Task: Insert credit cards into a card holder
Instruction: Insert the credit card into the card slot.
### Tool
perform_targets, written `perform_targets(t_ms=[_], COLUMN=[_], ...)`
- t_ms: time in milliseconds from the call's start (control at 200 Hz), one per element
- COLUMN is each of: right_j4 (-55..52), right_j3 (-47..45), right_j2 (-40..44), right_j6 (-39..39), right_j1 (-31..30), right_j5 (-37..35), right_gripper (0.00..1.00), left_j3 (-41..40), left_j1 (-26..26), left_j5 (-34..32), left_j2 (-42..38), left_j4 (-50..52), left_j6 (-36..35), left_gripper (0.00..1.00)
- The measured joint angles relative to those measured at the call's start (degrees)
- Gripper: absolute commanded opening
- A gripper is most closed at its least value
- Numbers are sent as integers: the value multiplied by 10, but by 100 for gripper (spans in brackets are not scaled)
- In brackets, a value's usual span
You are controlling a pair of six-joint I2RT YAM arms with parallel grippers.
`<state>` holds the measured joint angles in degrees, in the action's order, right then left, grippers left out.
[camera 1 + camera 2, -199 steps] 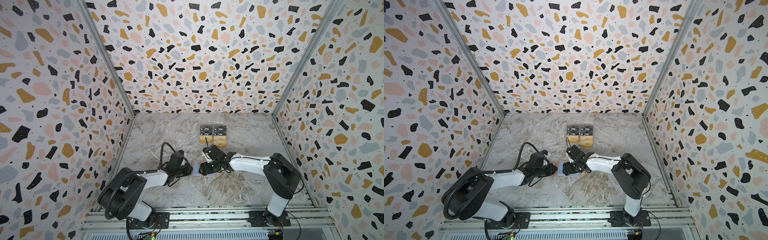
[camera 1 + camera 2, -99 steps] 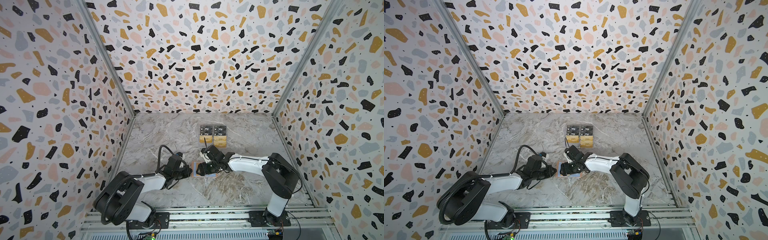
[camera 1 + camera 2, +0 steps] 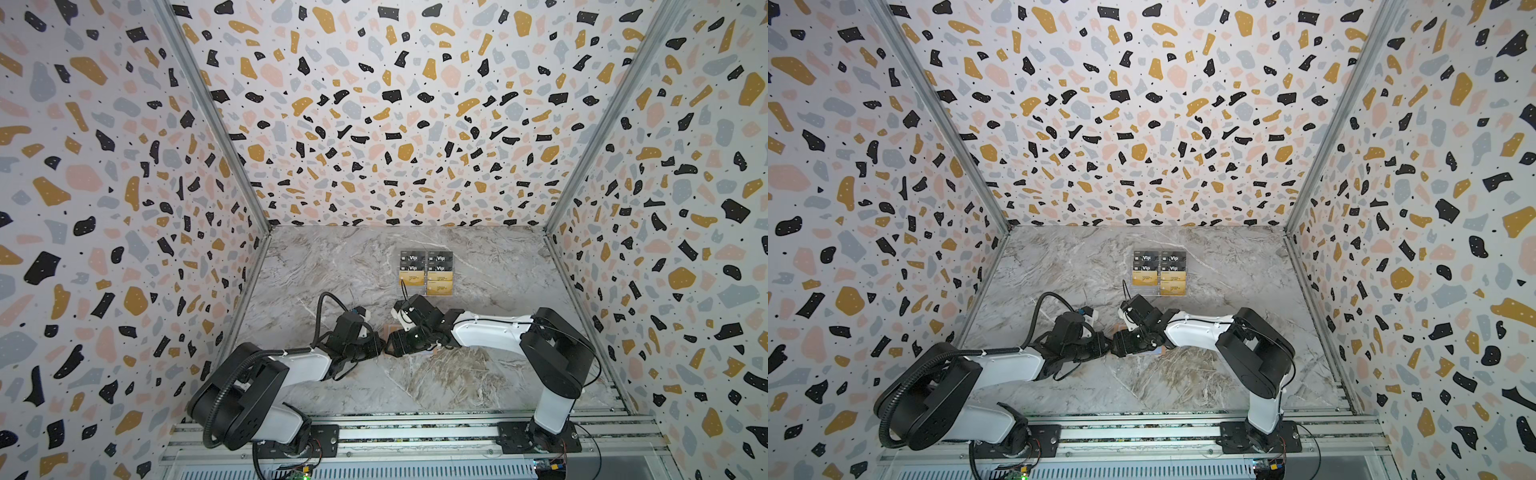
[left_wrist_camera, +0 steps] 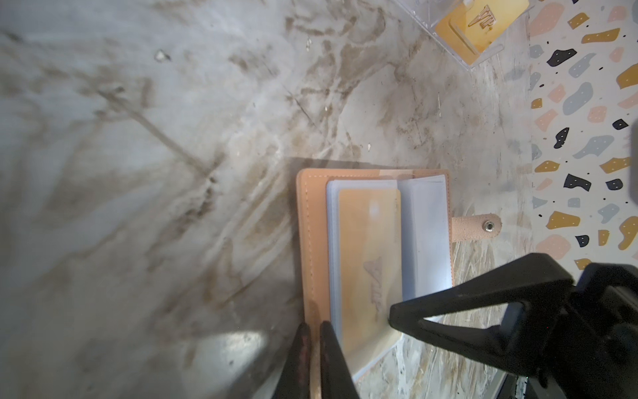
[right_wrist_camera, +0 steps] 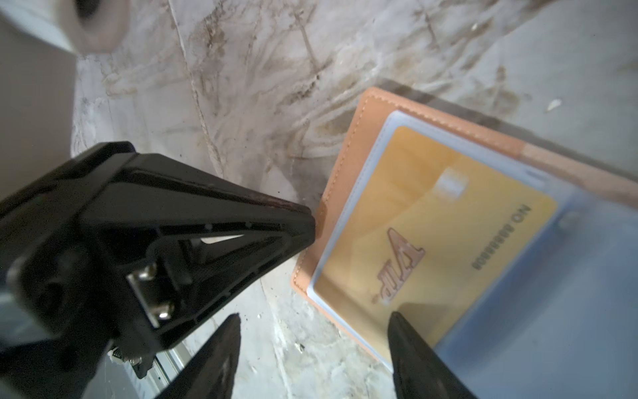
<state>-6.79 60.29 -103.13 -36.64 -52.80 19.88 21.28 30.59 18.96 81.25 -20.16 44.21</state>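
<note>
Two grippers meet at an open pink card holder [image 4: 305, 224] in the middle of the marble table [image 3: 332, 266].
Left gripper [image 4: 315, 331] pinches its cover edge; right gripper [image 5: 315, 316], fingers apart, hovers at a sleeved gold credit card [image 5: 414, 207]. Farther back, a clear stand [image 3: 426, 272] holds more gold cards [image 3: 439, 286].

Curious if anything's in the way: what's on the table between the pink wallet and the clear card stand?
The left wrist view shows bare marble table between the pink wallet and the clear stand; the right arm hangs above.
</note>
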Motion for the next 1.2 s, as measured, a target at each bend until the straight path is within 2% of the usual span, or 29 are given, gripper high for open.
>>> perform_targets(t_ms=[461, 1201], right_j4=[2, 15], right_j3=[-15, -17], right_j2=[23, -5], right_j6=[33, 33], right_j1=[39, 39], right_j5=[3, 27], right_gripper=[68, 68], left_j3=[7, 27], left_j1=[0, 0], left_j5=[-15, -9], left_j2=[-4, 15], left_j4=[28, 38], left_j6=[-1, -22], left_gripper=[16, 15])
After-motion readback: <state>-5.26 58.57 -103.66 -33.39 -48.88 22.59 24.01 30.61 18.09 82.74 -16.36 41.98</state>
